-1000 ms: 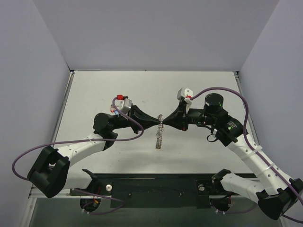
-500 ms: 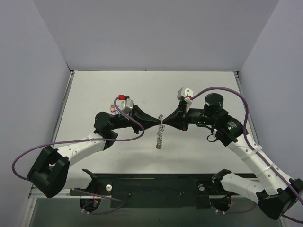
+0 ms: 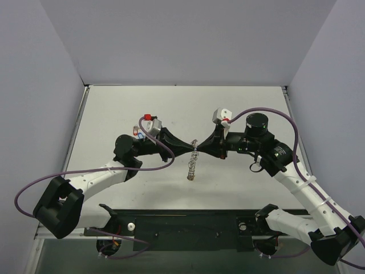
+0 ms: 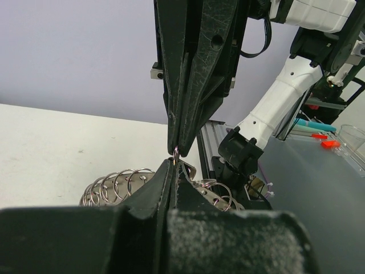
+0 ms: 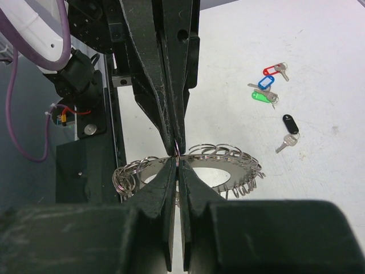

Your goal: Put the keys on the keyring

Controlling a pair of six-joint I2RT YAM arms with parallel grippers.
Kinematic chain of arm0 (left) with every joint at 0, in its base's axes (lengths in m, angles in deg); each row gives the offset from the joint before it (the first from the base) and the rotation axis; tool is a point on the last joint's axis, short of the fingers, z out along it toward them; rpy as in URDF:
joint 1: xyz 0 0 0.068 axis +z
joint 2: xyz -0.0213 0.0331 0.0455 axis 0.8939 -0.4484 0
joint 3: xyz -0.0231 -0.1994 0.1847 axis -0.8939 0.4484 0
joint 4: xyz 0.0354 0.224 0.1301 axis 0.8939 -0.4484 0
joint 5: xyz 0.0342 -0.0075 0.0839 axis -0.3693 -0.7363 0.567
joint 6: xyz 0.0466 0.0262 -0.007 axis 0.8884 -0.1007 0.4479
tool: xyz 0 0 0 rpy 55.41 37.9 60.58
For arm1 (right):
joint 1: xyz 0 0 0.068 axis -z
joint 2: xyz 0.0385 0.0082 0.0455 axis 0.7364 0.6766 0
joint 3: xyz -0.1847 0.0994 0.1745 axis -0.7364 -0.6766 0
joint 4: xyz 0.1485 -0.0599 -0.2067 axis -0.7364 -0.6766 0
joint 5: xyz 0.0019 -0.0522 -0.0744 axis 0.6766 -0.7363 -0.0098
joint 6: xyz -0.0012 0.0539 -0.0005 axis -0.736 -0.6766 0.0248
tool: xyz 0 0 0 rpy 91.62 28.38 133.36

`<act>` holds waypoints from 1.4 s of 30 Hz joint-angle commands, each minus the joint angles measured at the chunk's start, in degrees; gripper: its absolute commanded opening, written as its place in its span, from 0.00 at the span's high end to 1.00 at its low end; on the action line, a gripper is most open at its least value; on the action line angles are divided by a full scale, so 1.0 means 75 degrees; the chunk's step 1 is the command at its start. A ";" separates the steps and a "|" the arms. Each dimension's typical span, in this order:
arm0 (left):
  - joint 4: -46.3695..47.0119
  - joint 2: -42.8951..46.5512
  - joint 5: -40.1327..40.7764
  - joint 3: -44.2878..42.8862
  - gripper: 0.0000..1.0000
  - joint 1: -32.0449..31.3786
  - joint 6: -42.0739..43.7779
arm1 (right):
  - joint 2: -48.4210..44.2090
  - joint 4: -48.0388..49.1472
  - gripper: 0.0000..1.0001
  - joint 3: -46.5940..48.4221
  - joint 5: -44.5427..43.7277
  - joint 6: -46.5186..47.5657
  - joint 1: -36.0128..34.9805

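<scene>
Gripping the keyring [image 3: 192,165], left end effector [image 3: 191,148] and right end effector [image 3: 198,146] meet tip to tip. Its bottom hangs clear of the bench [image 3: 114,114].

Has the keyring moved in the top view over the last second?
No. Judged against the black base rail, the keyring hangs in the same spot, pinched at its top between the left pincer and the right pincer.
</scene>
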 commanded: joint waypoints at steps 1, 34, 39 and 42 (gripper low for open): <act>0.0349 0.0099 0.0188 -0.0338 1.00 0.0081 -0.0171 | -0.0113 -0.0431 1.00 0.0256 0.0271 0.0605 -0.0051; 0.3080 -0.0206 0.2238 0.0447 1.00 0.0058 -0.1649 | -0.0148 0.0376 1.00 -0.0142 -0.0150 0.0454 -0.0192; 0.2681 -0.0007 0.2696 0.0611 1.00 -0.0340 -0.0876 | -0.0300 0.0354 1.00 -0.0247 -0.0139 0.0559 -0.0250; 0.2914 -0.0030 0.2953 0.0751 1.00 -0.0481 -0.0804 | -0.0417 0.0014 0.97 -0.0236 -0.0127 0.0839 -0.0238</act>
